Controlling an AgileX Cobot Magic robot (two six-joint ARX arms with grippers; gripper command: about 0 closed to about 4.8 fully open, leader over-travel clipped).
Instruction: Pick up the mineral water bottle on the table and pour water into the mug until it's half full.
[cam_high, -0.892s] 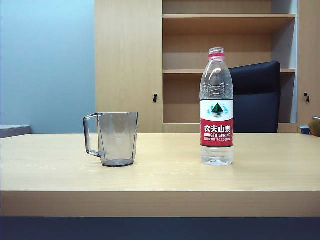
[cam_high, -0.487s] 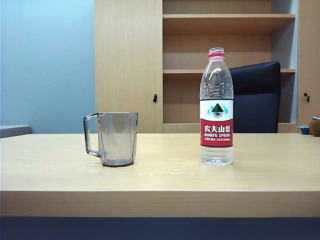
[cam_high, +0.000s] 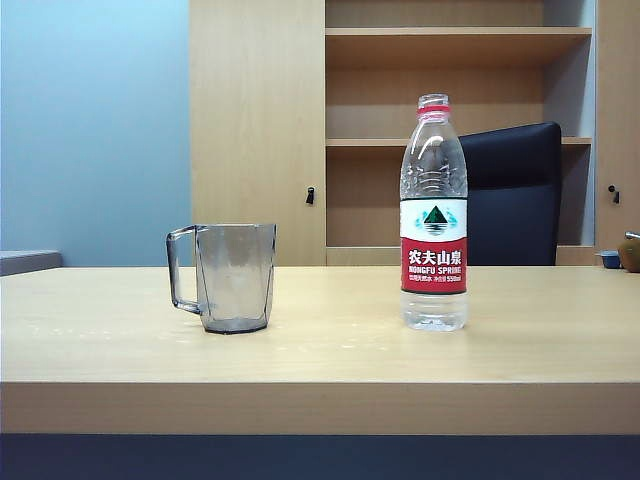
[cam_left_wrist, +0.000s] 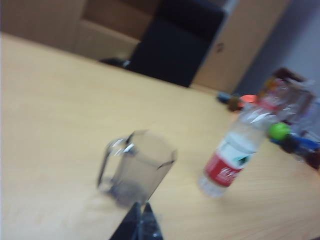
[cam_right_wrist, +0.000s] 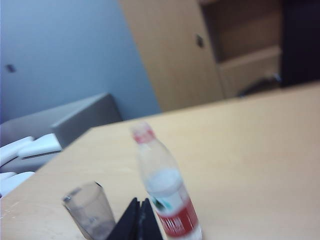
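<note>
The mineral water bottle (cam_high: 433, 214) stands upright and capless on the table (cam_high: 320, 405), right of centre, with a pink neck ring and a red-and-white label. Its water level cannot be read. The grey-tinted faceted mug (cam_high: 225, 277) stands to its left, handle pointing left. Neither arm shows in the exterior view. In the left wrist view my left gripper (cam_left_wrist: 141, 205) is shut and empty, short of the mug (cam_left_wrist: 137, 167), with the bottle (cam_left_wrist: 242, 150) off to one side. In the right wrist view my right gripper (cam_right_wrist: 139, 201) is shut and empty, short of the bottle (cam_right_wrist: 163, 187) and the mug (cam_right_wrist: 90, 209).
A dark office chair (cam_high: 512, 193) and wooden shelving (cam_high: 456, 140) stand behind the table. Small objects (cam_high: 621, 256) lie at the table's far right edge; the left wrist view shows them as clutter (cam_left_wrist: 288, 137) beyond the bottle. A grey sofa (cam_right_wrist: 82, 120) stands past the table.
</note>
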